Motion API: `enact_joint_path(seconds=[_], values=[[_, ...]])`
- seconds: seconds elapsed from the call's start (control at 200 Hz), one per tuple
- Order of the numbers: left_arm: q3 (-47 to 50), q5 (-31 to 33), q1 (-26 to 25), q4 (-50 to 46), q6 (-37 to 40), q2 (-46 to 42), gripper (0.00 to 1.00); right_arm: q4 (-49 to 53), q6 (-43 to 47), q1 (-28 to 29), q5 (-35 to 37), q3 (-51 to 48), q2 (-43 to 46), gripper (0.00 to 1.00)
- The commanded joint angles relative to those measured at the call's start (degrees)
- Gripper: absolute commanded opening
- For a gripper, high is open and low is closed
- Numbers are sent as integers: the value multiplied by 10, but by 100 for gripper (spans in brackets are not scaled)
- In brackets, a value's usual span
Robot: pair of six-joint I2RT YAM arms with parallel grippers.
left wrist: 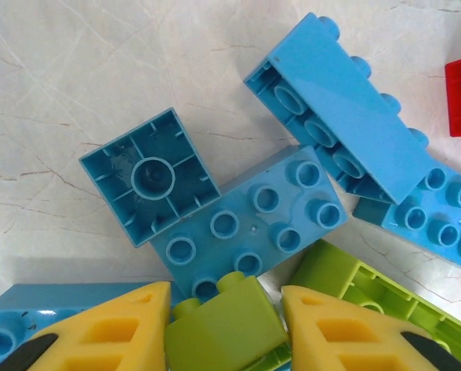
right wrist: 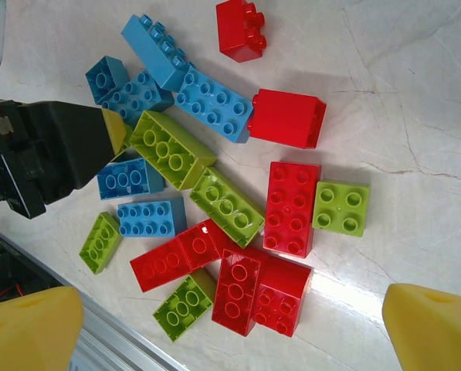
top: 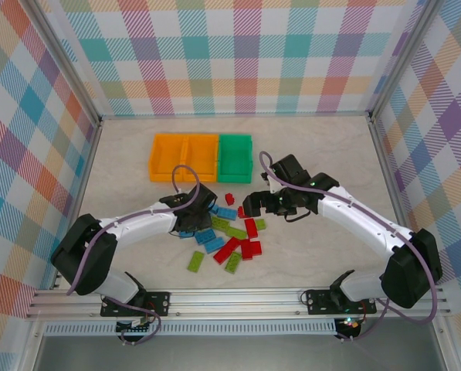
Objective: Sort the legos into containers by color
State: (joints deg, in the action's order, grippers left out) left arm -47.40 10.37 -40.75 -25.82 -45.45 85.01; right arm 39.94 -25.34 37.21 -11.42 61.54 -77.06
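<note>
The legos point(top: 230, 236) lie in a loose red, blue and lime green pile in the middle of the table, in front of the containers point(top: 201, 156): two orange bins and a green bin point(top: 235, 154) in a row. My left gripper point(top: 201, 203) is down at the pile's left edge. Its yellow fingers point(left wrist: 114, 328) press both sides of a small lime green brick point(left wrist: 238, 332), which rests against a blue brick point(left wrist: 245, 224). My right gripper point(top: 253, 205) hovers over the pile's right side, open wide point(right wrist: 230, 309), with red bricks point(right wrist: 253, 290) below and nothing between its fingers.
An upturned square blue brick point(left wrist: 149, 185), a tilted long blue brick point(left wrist: 338, 108) and an upturned lime brick point(left wrist: 369, 294) crowd the left gripper. Checked walls enclose the table; a metal rail point(top: 238, 297) runs along the near edge. Bare tabletop lies left and right of the pile.
</note>
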Motion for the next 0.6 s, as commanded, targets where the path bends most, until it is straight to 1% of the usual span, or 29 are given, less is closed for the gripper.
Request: enact_joint_path(seconds=[0.0, 0.08, 0.15, 0.23, 0.275, 0.33, 0.385, 0.485, 0.595], values=[[-24, 5, -6, -16, 0, -18, 30, 3, -12, 4, -4, 5, 14, 99], [-34, 7, -6, -20, 1, -33, 30, 4, -14, 5, -4, 7, 20, 100], [-49, 21, -6, -28, 9, -51, 29, 4, -17, 6, -4, 7, 26, 100], [-79, 72, -3, -42, 32, -70, 28, -1, -21, 9, -4, 8, 33, 100], [-101, 100, 7, -45, 50, -72, 28, -9, -24, 10, -5, 7, 37, 100], [-130, 123, 30, -41, 74, -63, 27, -22, -27, 13, -6, 5, 42, 100], [-157, 132, 63, -26, 93, -47, 27, -35, -30, 14, -5, 2, 45, 100], [-202, 132, 130, 15, 112, -1, 27, -45, -35, 16, 5, 0, 47, 100], [-261, 122, 202, 26, 103, 73, 26, -45, -34, 17, 10, -1, 50, 100]])
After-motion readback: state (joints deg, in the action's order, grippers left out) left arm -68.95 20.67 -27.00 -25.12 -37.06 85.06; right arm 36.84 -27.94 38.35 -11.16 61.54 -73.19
